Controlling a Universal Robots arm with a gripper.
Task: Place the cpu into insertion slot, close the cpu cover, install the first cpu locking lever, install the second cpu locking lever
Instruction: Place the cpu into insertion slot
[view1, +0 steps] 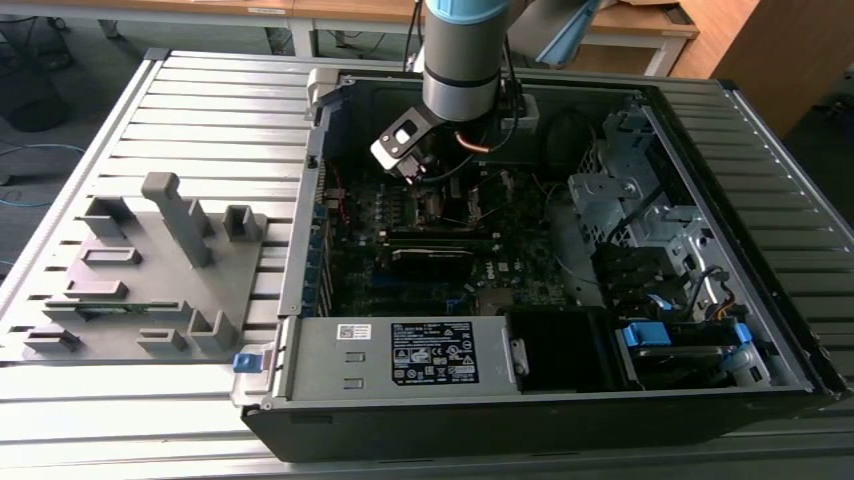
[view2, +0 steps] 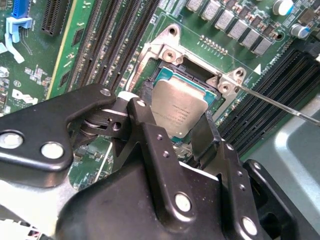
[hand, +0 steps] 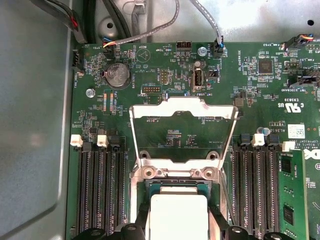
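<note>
I had the gripper (view2: 175, 117) clamped on the cpu (view2: 180, 106) at the insertion slot (view2: 172, 75). I feared a tilted release would jam it

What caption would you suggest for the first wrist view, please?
End effector holding the cpu at the slot, cover swung open.

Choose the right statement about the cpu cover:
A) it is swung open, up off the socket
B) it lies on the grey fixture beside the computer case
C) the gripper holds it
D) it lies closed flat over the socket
A: in the first wrist view the cpu cover is swung open, clear of the insertion slot, while the gripper holds the cpu at the slot.
</note>
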